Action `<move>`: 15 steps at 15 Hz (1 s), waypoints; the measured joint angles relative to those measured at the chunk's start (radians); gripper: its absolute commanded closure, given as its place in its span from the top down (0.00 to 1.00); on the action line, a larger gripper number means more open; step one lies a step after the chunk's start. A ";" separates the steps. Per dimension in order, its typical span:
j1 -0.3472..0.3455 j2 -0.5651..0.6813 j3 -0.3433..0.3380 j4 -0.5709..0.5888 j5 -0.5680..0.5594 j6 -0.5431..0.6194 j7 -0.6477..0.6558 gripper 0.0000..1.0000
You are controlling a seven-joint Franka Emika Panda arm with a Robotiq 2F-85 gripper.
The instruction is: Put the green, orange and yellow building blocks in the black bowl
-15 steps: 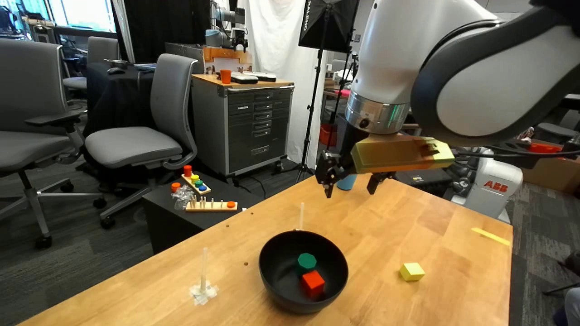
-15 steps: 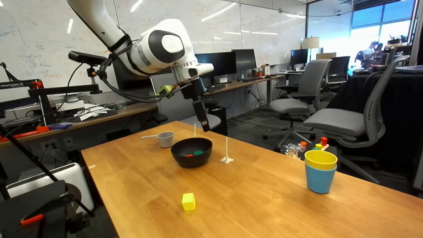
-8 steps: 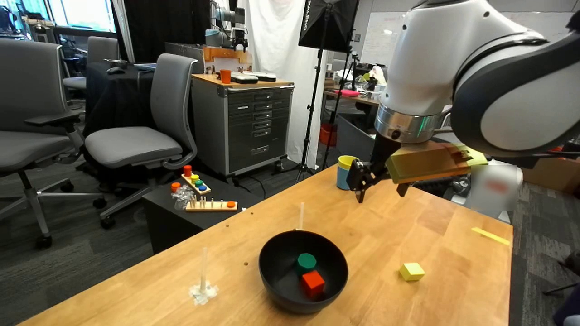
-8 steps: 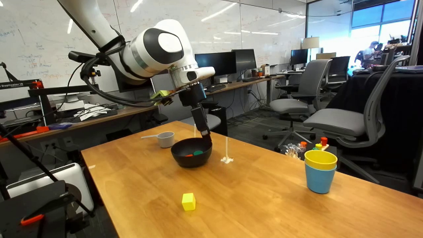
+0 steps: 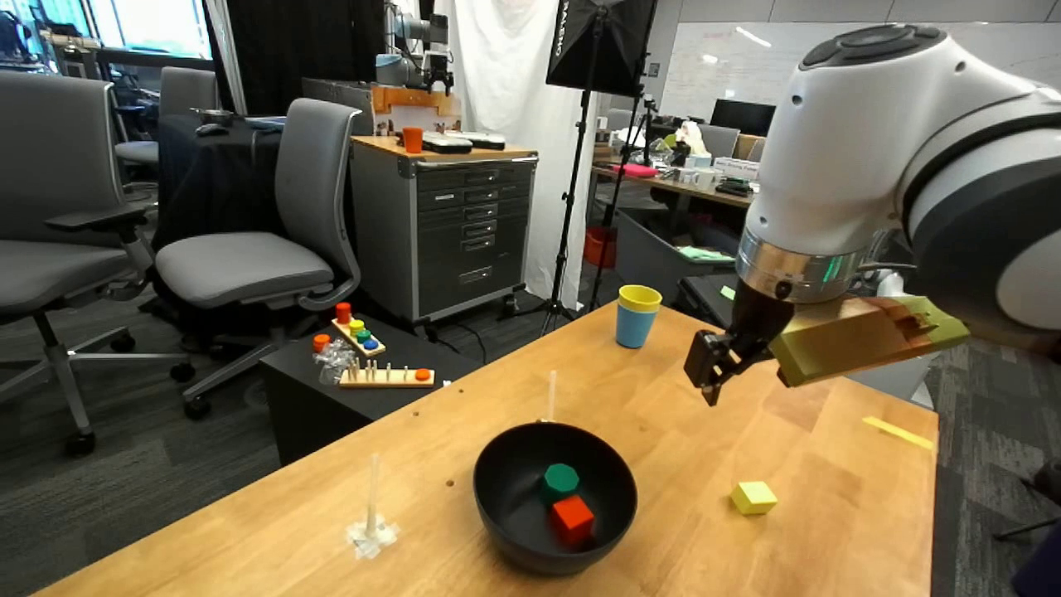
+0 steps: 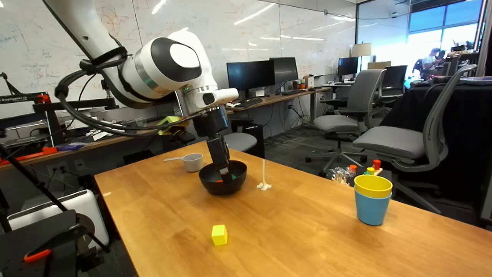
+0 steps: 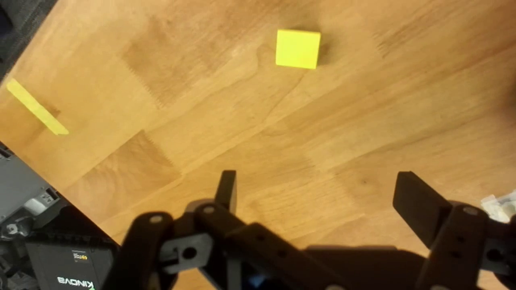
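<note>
Well forward in an exterior view, the black bowl [image 5: 514, 493] stands upright on the wooden tabletop [image 5: 692, 551]. Inside it lie the dark green block [image 5: 561, 479] and the red-orange block [image 5: 573, 520], side by side; whether they touch I cannot tell. To one side of the bowl, a thin whitish rod [image 5: 373, 493] rises from pale tape [image 5: 370, 546]. To the other side, well apart, the yellow block [image 5: 753, 497] sits directly on the wood.

Farther back, the gripper [image 7: 318, 187] hangs above the table, its jaws spread wide, with bare wood showing between the fingertips in the wrist view; the yellow block lies ahead of them, clear of both. Beyond, by the table's far edge, a yellow cup [image 5: 640, 296] nests in a blue cup [image 5: 636, 327].

Past the table, wooden peg toys [image 5: 385, 378] rest on a low black stand [image 5: 307, 419]. Then come a grey office chair [image 5: 249, 261], a drawer cabinet [image 5: 472, 286] and, behind it, a white curtain [image 5: 497, 75].
</note>
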 measured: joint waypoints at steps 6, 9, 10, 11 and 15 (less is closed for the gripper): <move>-0.040 -0.022 0.000 -0.087 -0.152 0.041 0.107 1.00; -0.073 -0.022 -0.001 -0.119 -0.258 0.090 0.184 1.00; -0.079 -0.021 -0.006 -0.128 -0.273 0.104 0.203 1.00; -0.081 -0.019 -0.012 -0.137 -0.276 0.115 0.214 1.00; -0.096 -0.008 -0.009 -0.162 -0.232 0.120 0.227 1.00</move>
